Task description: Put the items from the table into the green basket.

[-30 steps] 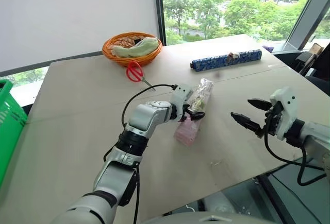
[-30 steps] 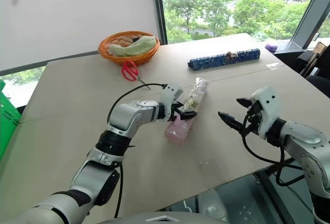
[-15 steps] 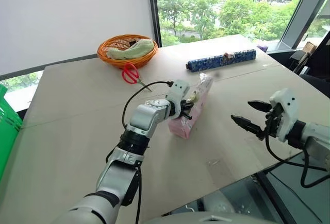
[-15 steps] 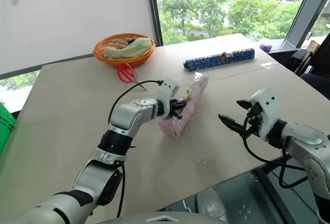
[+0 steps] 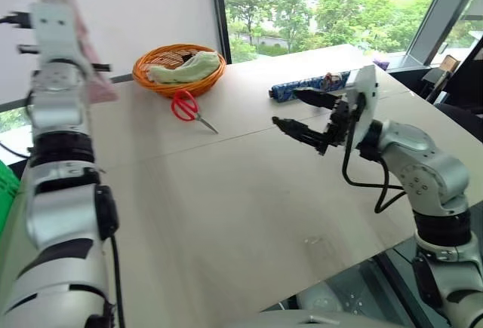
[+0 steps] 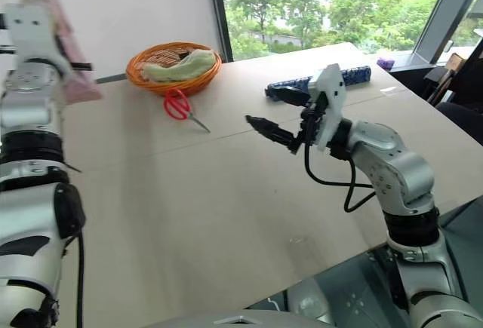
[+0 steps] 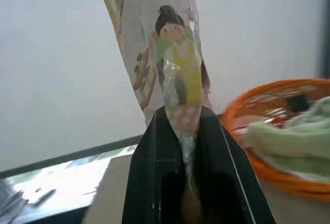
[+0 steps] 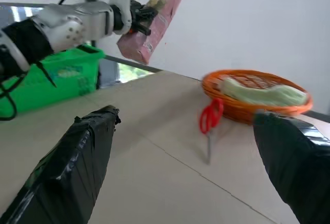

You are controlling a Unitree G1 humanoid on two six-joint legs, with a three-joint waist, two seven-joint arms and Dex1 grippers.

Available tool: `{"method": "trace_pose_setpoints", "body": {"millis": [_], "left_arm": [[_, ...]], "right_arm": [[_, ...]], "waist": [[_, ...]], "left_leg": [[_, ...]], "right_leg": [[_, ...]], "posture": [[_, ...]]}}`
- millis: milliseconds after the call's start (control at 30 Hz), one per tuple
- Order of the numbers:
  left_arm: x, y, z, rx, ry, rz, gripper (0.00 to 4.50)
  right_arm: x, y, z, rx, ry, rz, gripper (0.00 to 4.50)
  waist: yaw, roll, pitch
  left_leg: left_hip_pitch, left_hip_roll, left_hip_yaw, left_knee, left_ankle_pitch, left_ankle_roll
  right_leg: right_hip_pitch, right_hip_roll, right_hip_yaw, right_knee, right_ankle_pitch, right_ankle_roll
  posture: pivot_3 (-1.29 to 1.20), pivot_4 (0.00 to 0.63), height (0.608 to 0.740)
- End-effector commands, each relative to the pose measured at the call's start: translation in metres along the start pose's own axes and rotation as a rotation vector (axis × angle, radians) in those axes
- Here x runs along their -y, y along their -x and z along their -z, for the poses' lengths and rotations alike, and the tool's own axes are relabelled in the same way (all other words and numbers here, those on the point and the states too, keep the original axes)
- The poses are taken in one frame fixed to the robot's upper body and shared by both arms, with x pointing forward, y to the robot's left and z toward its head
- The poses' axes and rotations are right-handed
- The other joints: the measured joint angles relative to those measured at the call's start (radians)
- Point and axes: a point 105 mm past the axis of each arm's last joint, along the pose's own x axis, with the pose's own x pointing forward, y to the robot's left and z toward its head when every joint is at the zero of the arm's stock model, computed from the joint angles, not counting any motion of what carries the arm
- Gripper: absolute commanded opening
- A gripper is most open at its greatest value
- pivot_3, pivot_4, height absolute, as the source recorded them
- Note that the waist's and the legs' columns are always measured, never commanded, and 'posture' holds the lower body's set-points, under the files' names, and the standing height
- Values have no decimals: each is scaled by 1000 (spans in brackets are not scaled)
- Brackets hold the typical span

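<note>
My left gripper (image 7: pixel 185 147) is shut on the long clear pink floral packet (image 7: pixel 175 54) and holds it high in the air at the far left, above the table's left edge. The packet (image 8: pixel 154 23) is not yet over the green basket (image 8: pixel 62 77), which stands beyond that edge. Red-handled scissors (image 5: pixel 189 107) lie on the beige table (image 5: pixel 226 215) just in front of an orange wicker basket (image 5: pixel 179 68). My right gripper (image 5: pixel 285 107) hovers open over the middle of the table, pointing left toward the scissors, with nothing between its fingers.
The orange wicker basket holds a pale green cloth (image 5: pixel 185 68). A long blue patterned roll (image 5: pixel 298 88) lies at the far right of the table, behind my right gripper. Windows run along the far side.
My left arm has swung up and to the left, lifting the packet off the table. My right gripper has moved left and up, over the middle of the table. The camera has shifted too.
</note>
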Motion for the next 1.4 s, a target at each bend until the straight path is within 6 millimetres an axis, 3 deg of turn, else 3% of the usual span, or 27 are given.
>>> {"method": "trace_pose_setpoints", "body": {"millis": [33,167,300,467,500,533,600,733,867,1000,1100,1167,1233,1300,1400], "left_arm": [[-55,3,-19,72,-38,-153,22],[-93,12,-12,76,-252,-219,22],[-133,22,3,16,-311,-326,22],[-135,25,30,-57,-305,-314,22],[-134,25,34,-63,-297,-307,839],[-133,25,37,-69,-289,-303,978],[-133,26,43,-88,-284,-310,1688],[-133,25,44,-98,-275,-332,3420],[-122,21,32,-27,-252,-307,3420],[-89,14,25,60,-130,-160,3420],[-6,18,27,137,-26,251,3420],[54,43,36,146,40,580,3420],[104,87,52,128,53,904,3420],[131,125,71,73,45,1075,3420],[160,169,94,-1,28,1186,3420]], "right_arm": [[-6,-11,-16,61,33,-66,4500],[-11,-26,-29,168,-23,-110,4500],[-16,-32,-21,150,-13,-153,4500],[-17,-37,-14,128,1,-166,4500],[-17,-37,-13,122,9,-164,4500],[-17,-38,-12,119,14,-162,4500],[-17,-37,-11,115,16,-157,4500],[-16,-33,-9,109,15,-134,4500],[-13,-30,-8,104,21,-116,4500],[-10,-28,-7,99,24,-102,4500],[-8,-25,-3,90,14,-87,4500],[-3,-20,8,55,11,-66,4500],[7,-9,27,-8,5,-11,4500],[23,6,49,-86,-3,87,4500],[48,39,88,-210,13,274,4500]], "waist": [[19,-4,0],[64,-7,-1],[122,-10,-3],[168,-11,-4],[171,-11,-4],[176,-13,-5],[176,-14,-6],[167,-16,-7],[158,-19,-10],[156,-20,-10],[156,-19,-11],[158,-16,-12],[145,-14,-12],[124,-14,-12],[98,-13,-11]], "left_leg": [[0,0,0,0,0,0],[-1,-1,0,0,-1,-1],[-2,-1,0,0,-2,-8],[-2,-1,1,0,-1,-11],[-2,-1,1,0,-1,-11],[-2,-1,1,-1,-1,-11],[-2,-1,1,-1,0,-12],[-3,-1,1,-1,0,-12],[-9,-1,1,-1,0,-12],[-16,-1,1,0,1,-13],[-16,-1,2,0,1,-13],[-16,-1,2,0,2,-13],[-16,-1,3,1,1,-13],[-16,-1,3,1,2,-11],[-15,-1,3,0,4,-8]], "right_leg": [[0,0,0,0,0,0],[-4,-2,0,-1,0,0],[-6,-3,-2,0,0,-1],[-6,-4,-3,1,1,-3],[-6,-5,-4,1,1,-3],[-6,-5,-4,1,1,-3],[-7,-5,-4,1,1,-4],[-7,-5,-5,1,1,-4],[-15,-5,-5,2,1,-4],[-22,-5,-6,4,2,-4],[-22,-5,-7,4,2,-4],[-22,-5,-7,3,2,-4],[-20,-7,-8,3,2,-4],[-20,-7,-7,3,2,-4],[-20,-7,-7,3,2,-5]], "posture": [[-181,0,740],[-140,0,740],[-101,0,740],[-101,0,740],[-101,0,740],[-108,0,740],[-108,0,740],[-122,0,740],[-139,0,740],[-139,0,740],[-139,0,740],[-154,0,740],[-154,0,740],[-159,0,740],[-164,0,740]]}}
